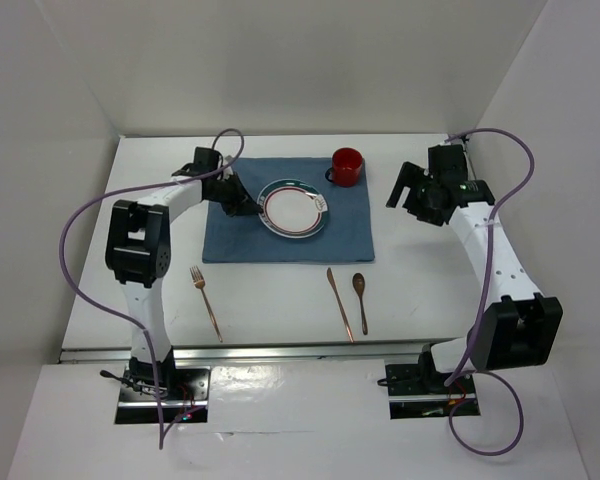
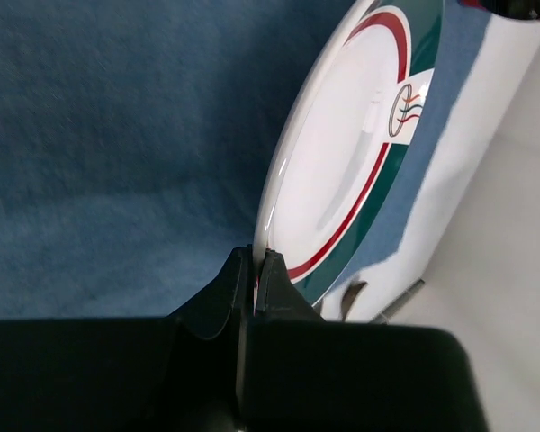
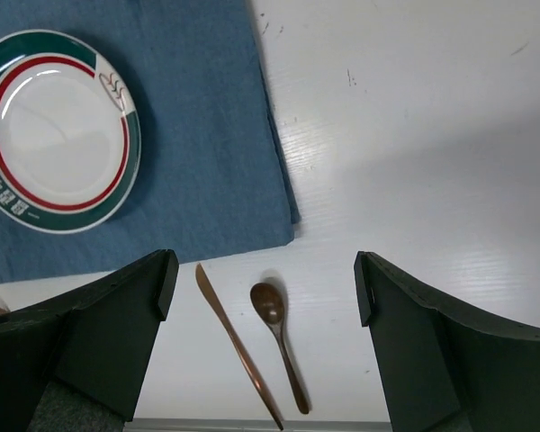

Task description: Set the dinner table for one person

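Note:
The white dinner table carries a blue placemat. A white plate with a green and red rim is on the placemat. My left gripper is shut on the plate's left rim; in the left wrist view the gripper pinches the plate's thin edge over the placemat. My right gripper is open and empty, above the bare table right of the placemat. In the right wrist view the right gripper hangs over a wooden knife and spoon.
A red mug stands at the placemat's far right corner. A fork lies in front of the placemat's left end, the knife and spoon in front of its right end. A metal rail runs along the near edge.

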`<state>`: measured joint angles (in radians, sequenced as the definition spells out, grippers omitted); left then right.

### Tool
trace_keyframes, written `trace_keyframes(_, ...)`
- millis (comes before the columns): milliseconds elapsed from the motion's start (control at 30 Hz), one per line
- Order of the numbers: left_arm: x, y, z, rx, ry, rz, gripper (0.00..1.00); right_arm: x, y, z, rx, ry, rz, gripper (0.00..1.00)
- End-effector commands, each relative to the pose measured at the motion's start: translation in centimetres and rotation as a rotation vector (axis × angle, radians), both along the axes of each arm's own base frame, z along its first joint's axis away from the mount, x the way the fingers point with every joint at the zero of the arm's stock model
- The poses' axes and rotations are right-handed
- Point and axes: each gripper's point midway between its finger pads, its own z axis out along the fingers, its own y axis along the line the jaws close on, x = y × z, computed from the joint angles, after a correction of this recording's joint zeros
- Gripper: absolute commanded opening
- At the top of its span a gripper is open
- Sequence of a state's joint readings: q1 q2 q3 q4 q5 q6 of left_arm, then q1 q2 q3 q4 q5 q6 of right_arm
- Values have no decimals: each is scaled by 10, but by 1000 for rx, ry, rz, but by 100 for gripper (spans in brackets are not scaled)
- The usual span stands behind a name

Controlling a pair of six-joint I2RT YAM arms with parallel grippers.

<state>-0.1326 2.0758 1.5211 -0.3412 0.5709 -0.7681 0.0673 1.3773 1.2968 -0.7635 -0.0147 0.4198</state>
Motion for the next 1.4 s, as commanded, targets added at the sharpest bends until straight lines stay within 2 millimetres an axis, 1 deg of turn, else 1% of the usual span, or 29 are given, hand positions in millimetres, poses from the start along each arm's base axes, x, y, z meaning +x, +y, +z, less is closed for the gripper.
trace_keyframes(0, 30, 3, 25, 22, -109, 33, 9, -10, -1, 4, -4, -10, 13, 92)
trace_keyframes(67, 26, 11, 17, 83, -93, 33, 30, -10, -1, 4, -4, -10, 13, 92)
trace_keyframes(100, 28, 8, 21, 106, -109, 25, 54, -9, 0, 0, 2, 2, 19, 92)
trace_keyframes(133, 28, 9, 18, 150, -109, 30, 64, -6, 0, 0, 2, 4, 19, 92)
trace_keyframes(200, 22, 11, 14, 195, -96, 12, 76, -6, 1, -3, 2, 13, 19, 92)
trace_keyframes(267, 23, 13, 33, 235, -148, 4, 81, -3, 4, 2, 18, -4, 34, 92)
trace_keyframes(300, 16, 14, 36, 261, -142, -5, 83, -2, 5, -1, 18, 6, 34, 92)
trace_keyframes(333, 12, 18, 51, 310, -177, 12, 86, 0, 6, 3, 25, -2, 40, 92)
trace_keyframes(367, 7, 26, 57, 347, -185, 26, 92, 0, 6, 3, 25, -2, 40, 92)
trace_keyframes(433, -8, 36, 67, 400, -187, 52, 94, 2, 6, 4, 26, -13, 40, 92)
trace_keyframes(467, -29, 49, 71, 442, -164, 92, 94, 2, 6, 4, 26, -13, 40, 92)
trace_keyframes(533, -56, 64, 71, 485, -120, 143, 86, 4, 8, 6, 33, -22, 46, 92)
trace_keyframes(567, -85, 78, 51, 546, -32, 155, 86, 5, 8, 7, 33, -31, 46, 92)
trace_keyframes(600, -102, 82, 63, 554, -42, 183, 86, 5, 13, 7, 40, -31, 62, 92)
trace_keyframes(633, -117, 90, 61, 578, -17, 200, 86, 5, 13, 7, 40, -31, 62, 92)
trace_keyframes(667, -141, 102, 43, 630, 47, 213, 86, 4, 15, 1, 47, -12, 69, 92)
trace_keyframes(700, -162, 105, 38, 644, 98, 217, 86, 5, 17, 2, 55, -22, 75, 92)
trace_keyframes(733, -175, 107, 43, 636, 96, 231, 86, 4, 16, -1, 54, -13, 75, 92)
trace_keyframes(767, -195, 112, 28, 650, 148, 224, 84, 5, 22, 1, 66, -23, 95, 92)
trace_keyframes(800, -204, 113, 23, 649, 160, 230, 83, 7, 25, 3, 79, -32, 95, 92)
trace_keyframes(867, -217, 112, 16, 617, 171, 258, 83, 7, 30, -1, 86, -20, 109, 92)
trace_keyframes(900, -229, 109, 2, 600, 211, 251, 83, 7, 30, -1, 86, -20, 110, 92)
trace_keyframes(933, -229, 109, -4, 594, 213, 263, 83, 7, 33, -4, 86, -11, 120, 92)
trace_keyframes(967, -238, 108, -14, 585, 234, 264, 81, 7, 34, -4, 86, -11, 120, 92)
trace_keyframes(1067, -237, 108, -25, 563, 237, 289, 78, 5, 37, -1, 86, -19, 129, 92)
trace_keyframes(1100, -244, 109, -34, 570, 266, 290, 75, 6, 35, -1, 79, -20, 123, 92)
trace_keyframes(1267, -248, 112, -60, 576, 309, 282, 66, 3, 37, 5, 74, -40, 127, 92)
trace_keyframes(1333, -245, 111, -64, 573, 299, 285, 64, 3, 37, 5, 74, -40, 127, 92)
trace_keyframes(1367, -244, 113, -66, 570, 299, 294, 60, 3, 37, 9, 74, -49, 127, 92)
